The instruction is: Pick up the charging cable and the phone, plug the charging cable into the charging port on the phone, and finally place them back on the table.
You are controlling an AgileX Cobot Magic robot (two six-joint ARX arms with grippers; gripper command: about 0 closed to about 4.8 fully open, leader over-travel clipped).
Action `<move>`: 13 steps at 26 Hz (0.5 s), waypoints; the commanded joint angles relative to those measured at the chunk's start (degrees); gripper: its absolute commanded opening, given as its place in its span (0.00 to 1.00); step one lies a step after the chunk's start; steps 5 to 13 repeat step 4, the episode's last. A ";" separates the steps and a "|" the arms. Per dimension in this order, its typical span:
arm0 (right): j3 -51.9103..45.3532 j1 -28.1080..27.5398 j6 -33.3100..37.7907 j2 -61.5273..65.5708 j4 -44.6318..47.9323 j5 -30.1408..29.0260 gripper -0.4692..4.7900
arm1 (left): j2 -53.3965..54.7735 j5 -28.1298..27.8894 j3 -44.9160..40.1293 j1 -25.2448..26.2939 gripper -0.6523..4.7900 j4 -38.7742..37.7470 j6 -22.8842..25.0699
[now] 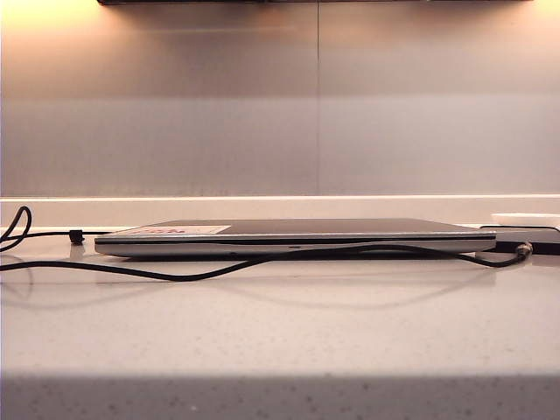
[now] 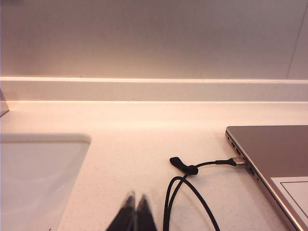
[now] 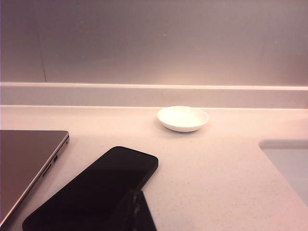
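Right claw [image 3: 137, 211], shut, hangs well above the table.

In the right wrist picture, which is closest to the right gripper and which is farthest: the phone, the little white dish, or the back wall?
From the right gripper, which is shut, well above the table:
1. The phone, lying flat on the table.
2. The white dish, farther back on the table, near the back ledge.
3. The back wall, behind the dish.

Speckled pale table [image 1: 280, 332]: closed laptop [image 1: 297, 236], charging cable [image 1: 210, 273], phone [image 3: 96, 187], white dish [image 3: 183, 118].
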 commanded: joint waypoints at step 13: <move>0.28 0.02 -0.04 -0.13 0.83 0.07 0.09 | 0.04 0.17 0.24 0.07 0.11 0.50 0.11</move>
